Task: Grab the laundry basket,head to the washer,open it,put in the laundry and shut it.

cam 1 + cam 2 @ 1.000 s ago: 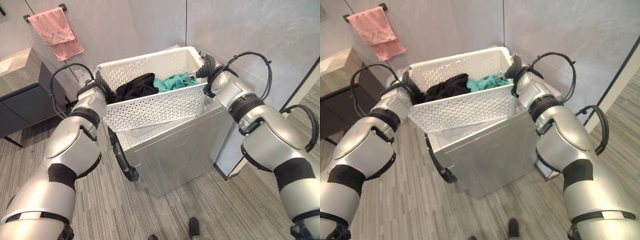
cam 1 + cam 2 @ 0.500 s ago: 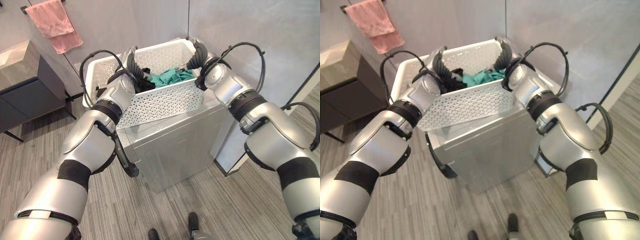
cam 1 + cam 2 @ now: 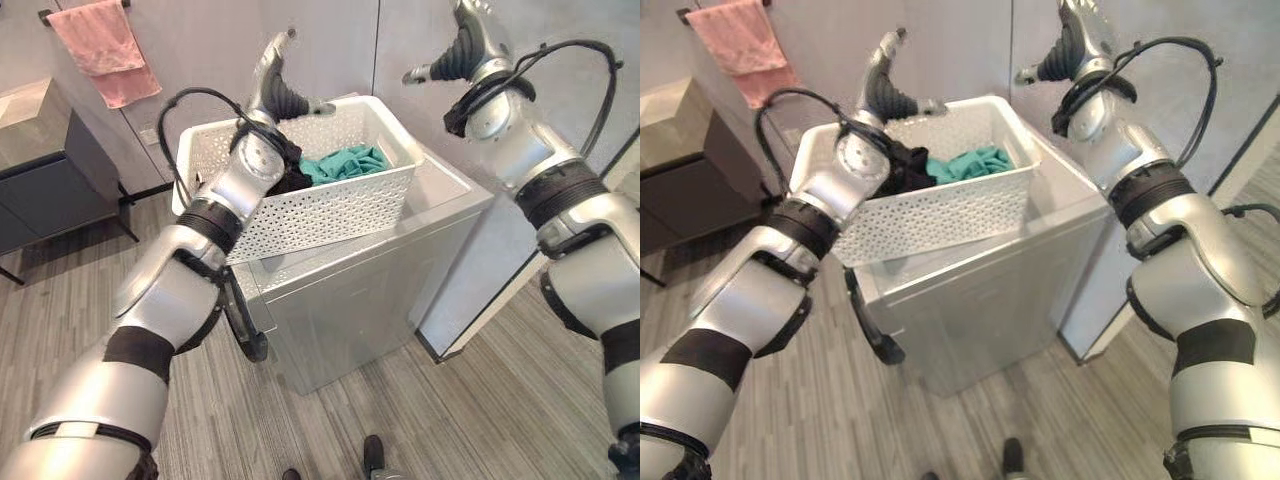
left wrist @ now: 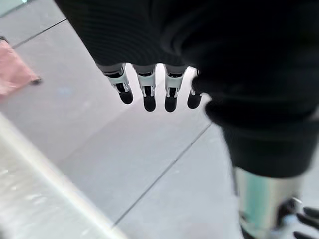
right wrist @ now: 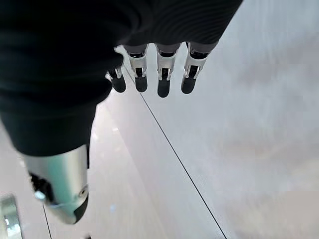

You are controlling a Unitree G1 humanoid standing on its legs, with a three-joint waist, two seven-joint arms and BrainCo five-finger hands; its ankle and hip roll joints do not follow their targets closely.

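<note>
We see the basket [image 3: 300, 205] overhanging the washer [image 3: 370, 290]; it could tip, since both hands [image 3: 275, 85] [image 3: 465, 45] hover above it, fingers straight, empty.

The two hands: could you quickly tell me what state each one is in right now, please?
Left hand: open, holding nothing, raised above the basket.
Right hand: open, holding nothing, raised.

The laundry basket [image 3: 320, 205], white plastic with perforated walls, sits upright on top of the washer [image 3: 370, 290], overhanging its left edge. Inside lie a teal garment [image 3: 345, 163] and, beside it to the left, a black garment [image 3: 908, 165]. The washer is a silver-grey box with its dark-rimmed door [image 3: 238, 320] closed at its left front.
</note>
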